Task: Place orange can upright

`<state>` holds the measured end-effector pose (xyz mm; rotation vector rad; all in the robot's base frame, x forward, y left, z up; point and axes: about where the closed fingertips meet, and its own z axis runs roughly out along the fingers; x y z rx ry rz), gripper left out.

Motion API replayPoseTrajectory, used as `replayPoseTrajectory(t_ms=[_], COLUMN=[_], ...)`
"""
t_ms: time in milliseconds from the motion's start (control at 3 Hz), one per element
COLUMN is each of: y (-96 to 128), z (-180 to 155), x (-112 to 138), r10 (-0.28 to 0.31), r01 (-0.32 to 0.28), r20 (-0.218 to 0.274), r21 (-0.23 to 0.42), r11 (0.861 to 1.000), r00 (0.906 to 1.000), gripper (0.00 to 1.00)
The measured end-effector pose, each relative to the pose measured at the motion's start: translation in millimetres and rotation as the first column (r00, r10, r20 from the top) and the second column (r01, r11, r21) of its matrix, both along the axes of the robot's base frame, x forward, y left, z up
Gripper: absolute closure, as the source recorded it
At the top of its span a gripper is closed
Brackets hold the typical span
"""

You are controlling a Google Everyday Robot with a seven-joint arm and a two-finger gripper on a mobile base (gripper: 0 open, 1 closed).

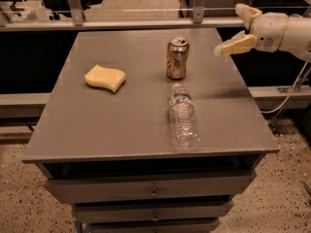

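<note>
The orange can (177, 58), orange-brown with pale markings and a silver top, stands upright on the grey table (116, 115), near the middle of its far half. My gripper (233, 29) is open and empty, raised above the table's far right corner, well to the right of the can. Its pale fingers (235, 43) are spread apart and touch nothing.
A clear plastic water bottle (182, 118) lies on its side just in front of the can. A yellow sponge (105, 77) lies at the left. The table has drawers (153, 187) below. A metal rail (121, 24) runs behind the table.
</note>
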<state>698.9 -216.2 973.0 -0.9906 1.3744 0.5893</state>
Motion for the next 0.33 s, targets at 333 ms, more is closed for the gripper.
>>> replayPoseTrajectory(t_ms=[333], y=[0.1], z=[0.0], x=[0.0], r10=[0.0], r01=[0.0], r20=[0.0], r21=[0.0], r11=[1.0], r00=[1.0], gripper=[0.0])
